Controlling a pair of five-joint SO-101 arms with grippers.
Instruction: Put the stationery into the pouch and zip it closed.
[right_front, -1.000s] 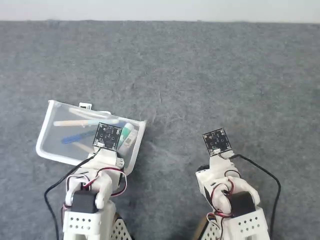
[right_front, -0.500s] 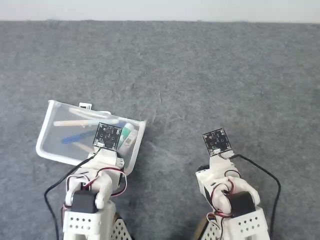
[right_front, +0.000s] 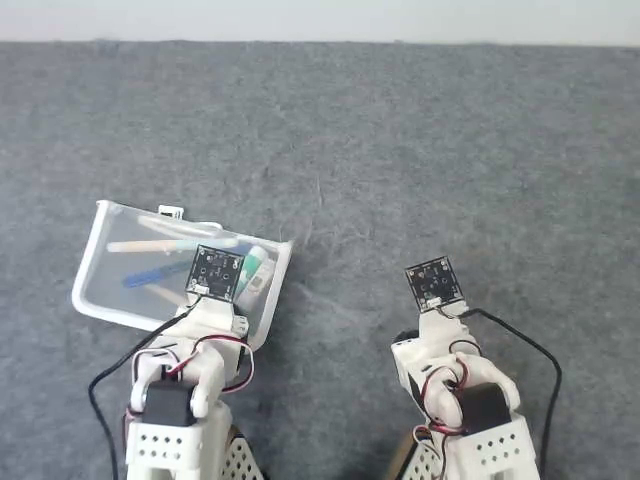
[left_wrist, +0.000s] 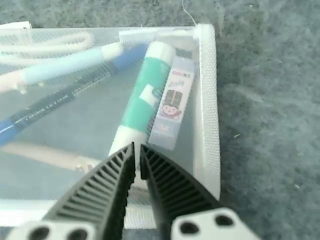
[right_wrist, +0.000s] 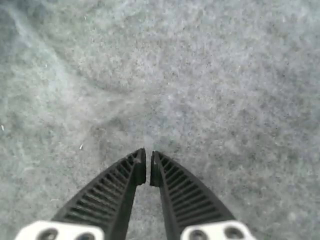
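Two claws, you say, so has either shifted in the last second?

Neither. Your left claw hangs over the near end of the pouch, jaws all but together with nothing between them. Your right claw is pinched closed the same way over bare counter, well apart from the pouch. The pouch lies where it lay.

What does that mean for the job?

I judge the filling done and the arms idle. Whether the zip is closed, I cannot tell.

And inside?

Through the mesh you see a green-and-white glue stick with an eraser just beside it, a light blue pen, a dark blue pen and a pale stick.
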